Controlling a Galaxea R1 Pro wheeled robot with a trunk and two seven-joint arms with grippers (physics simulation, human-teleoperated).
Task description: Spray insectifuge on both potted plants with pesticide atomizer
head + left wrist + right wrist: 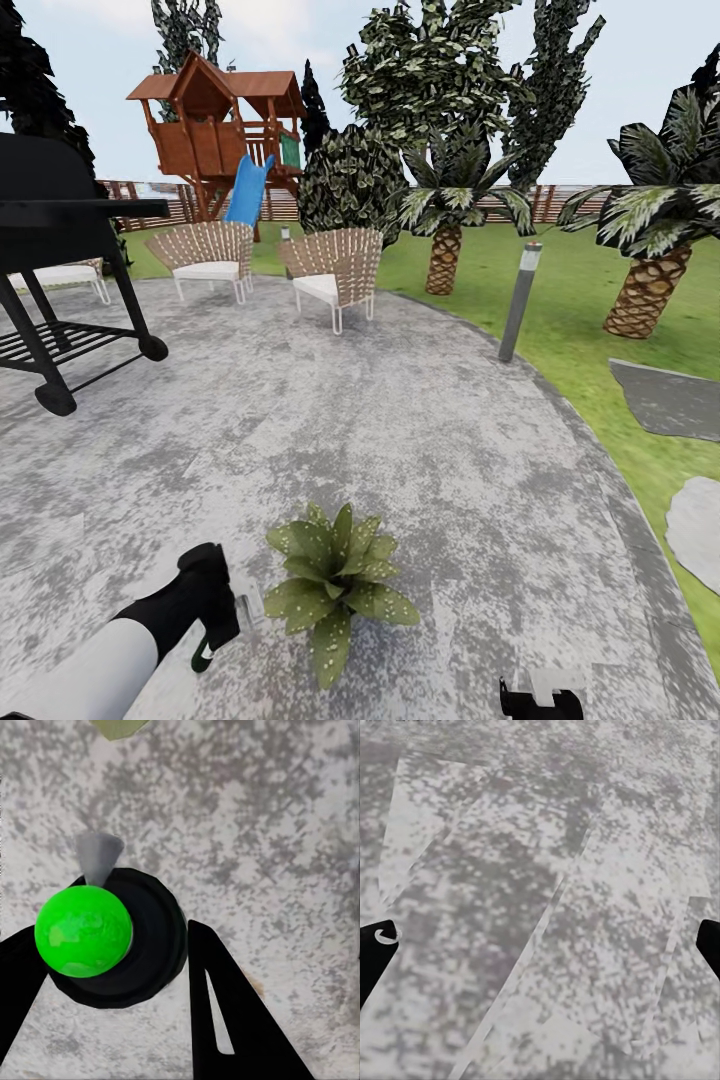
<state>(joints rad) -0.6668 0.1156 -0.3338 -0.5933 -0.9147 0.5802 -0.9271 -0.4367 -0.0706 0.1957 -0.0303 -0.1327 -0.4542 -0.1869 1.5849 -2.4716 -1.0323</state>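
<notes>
Head view has the left gripper point(228, 610) clamped on the pesticide atomizer point(206, 652) just beside the potted plant point(335, 580), a grill point(60, 260) and chairs point(335, 270) beyond, right gripper point(542, 698) spread wide.

You see a round grey patio point(420, 430) carrying a potted plant point(335, 580), two wicker chairs point(335, 270), a black grill point(60, 270).

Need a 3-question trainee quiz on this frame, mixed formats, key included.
1. True or false: the potted plant stands on the lawn.
2. Which gripper holds the pesticide atomizer? A) left B) right C) neither
3. Fill in: the right gripper has its fingers ___.

Key:
1. False. It stands on the grey patio.
2. A. The left gripper is closed around it.
3. Open, with nothing between them.
</notes>
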